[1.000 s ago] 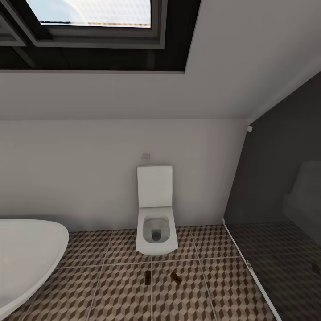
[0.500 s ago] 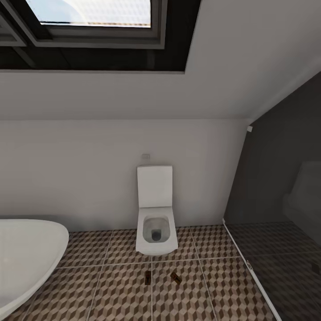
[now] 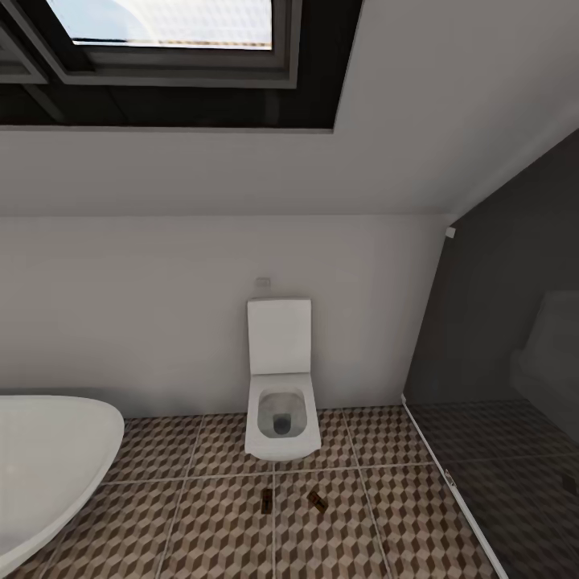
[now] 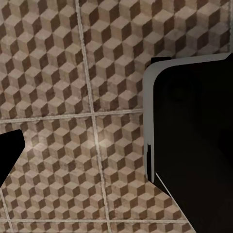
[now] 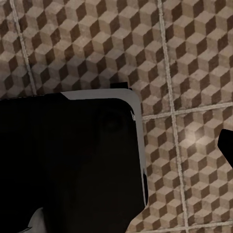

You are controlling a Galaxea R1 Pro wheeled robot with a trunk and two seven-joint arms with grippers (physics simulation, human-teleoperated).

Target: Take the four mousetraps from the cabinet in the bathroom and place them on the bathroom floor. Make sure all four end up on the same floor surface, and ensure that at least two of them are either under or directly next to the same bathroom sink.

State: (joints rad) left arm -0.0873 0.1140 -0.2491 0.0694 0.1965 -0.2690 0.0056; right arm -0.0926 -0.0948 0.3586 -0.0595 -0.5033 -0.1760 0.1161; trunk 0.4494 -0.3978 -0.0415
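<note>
Mousetraps: two are down on the bathroom floor (image 3: 217, 523), one (image 3: 266, 500) just beside a grout line, the other (image 3: 318, 502) near it, lying at an angle. Both sit on the cube-pattern tiles in front of the toilet (image 3: 281, 402), apart from its bowl. They are too small in the head view for wire or red mark to be clear.

Around them: white bathtub (image 3: 48, 458) rim at the head view's left, plain white wall behind, skylight (image 3: 169, 32) overhead, dark glass partition (image 3: 498, 362) at the right.

Both wrist views look down at bare patterned tile past dark robot bodywork. Neither shows the fingers plainly, so I cannot tell whether either gripper is wide or closed, or carrying anything.

Progress, as a judgement:
- Two of four traps on the floor, same tiled surface. That part looks fine.
- Other two not accounted for here; presumably yet to be fetched from the cabinet.
- The two visible traps lie by the toilet with no basin next to them, so the sink condition looks unmet from these pictures.
- Remaining: fetch two more, put at least two under or right beside one sink.
</note>
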